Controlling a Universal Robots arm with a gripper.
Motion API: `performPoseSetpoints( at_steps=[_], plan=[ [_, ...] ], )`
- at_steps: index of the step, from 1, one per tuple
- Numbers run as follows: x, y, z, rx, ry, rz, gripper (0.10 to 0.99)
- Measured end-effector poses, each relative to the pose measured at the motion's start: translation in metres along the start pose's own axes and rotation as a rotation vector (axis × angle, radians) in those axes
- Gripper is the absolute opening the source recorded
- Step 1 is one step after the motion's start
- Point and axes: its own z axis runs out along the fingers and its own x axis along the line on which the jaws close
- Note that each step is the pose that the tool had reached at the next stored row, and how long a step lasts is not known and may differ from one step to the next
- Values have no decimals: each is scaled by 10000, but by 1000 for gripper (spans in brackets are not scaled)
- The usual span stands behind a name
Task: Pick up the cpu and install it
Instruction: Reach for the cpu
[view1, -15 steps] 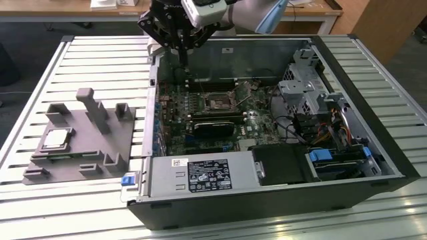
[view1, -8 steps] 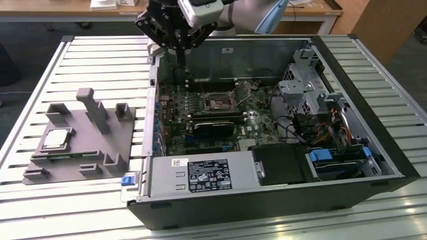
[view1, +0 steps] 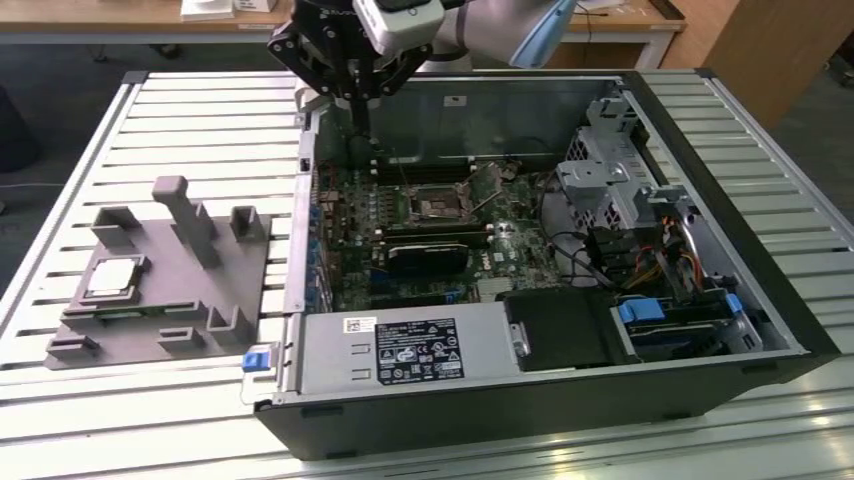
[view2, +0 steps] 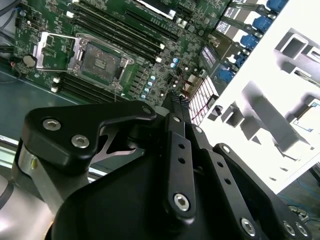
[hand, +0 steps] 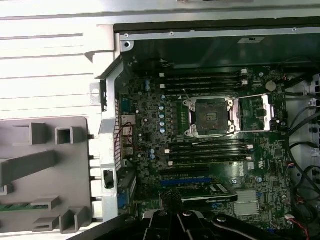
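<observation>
Closest in the second wrist view is the big black gripper (view2: 176, 102), and its 2 fingers are pinched together with nothing between them. It hangs over the open computer case (view1: 534, 410), above the green board (hand: 150, 125). The dark socket (hand: 209, 116) on that board lies open, its metal frame flipped back. The cpu (view1: 111, 278) lies flat on the grey tray (view1: 174, 300), on the exterior view's left of the case, well apart from the gripper.

The cpu (view1: 112, 277) has a silvery-grey top with pale edges. The tray (view1: 174, 292) is plain grey. The counter (view1: 174, 110) is white, striped by slats. The motherboard (hand: 150, 150) is green, the computer case (view1: 534, 412) black, its latch (view1: 254, 360) blue.
</observation>
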Motion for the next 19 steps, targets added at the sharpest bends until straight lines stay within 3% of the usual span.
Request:
performPoseSetpoints(
  at_steps=[19],
  plan=[
    [41, -3, -1, 0, 0, 0, 106]
  ],
)
